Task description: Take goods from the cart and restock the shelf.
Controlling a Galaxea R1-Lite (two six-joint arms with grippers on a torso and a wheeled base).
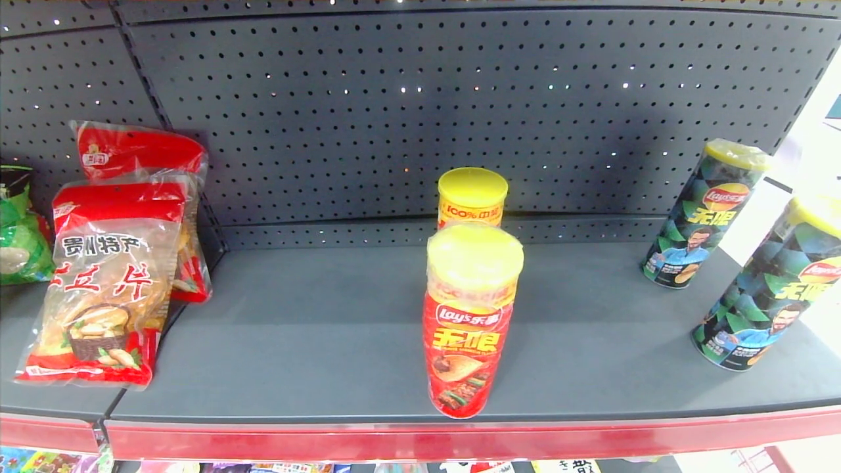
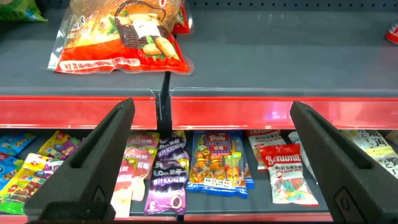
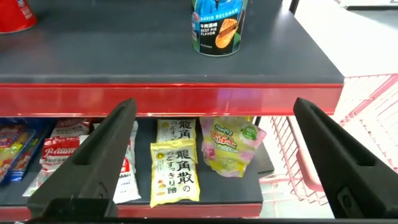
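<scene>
Your left gripper (image 2: 211,111) is level with the red front edge of the shelf (image 1: 315,328), jaws spread wide with nothing between them, and snack packets (image 2: 214,165) lie on the level below. Your right gripper (image 3: 214,106) is spread and empty in the same way, just in front of the front dark can (image 3: 219,25). On the shelf, a red chip can (image 1: 470,328) stands upright near the front edge with a second red can (image 1: 472,197) directly behind it. A rear dark can (image 1: 703,213) stands at the right end, and snack bags (image 1: 105,282) lean at the left.
</scene>
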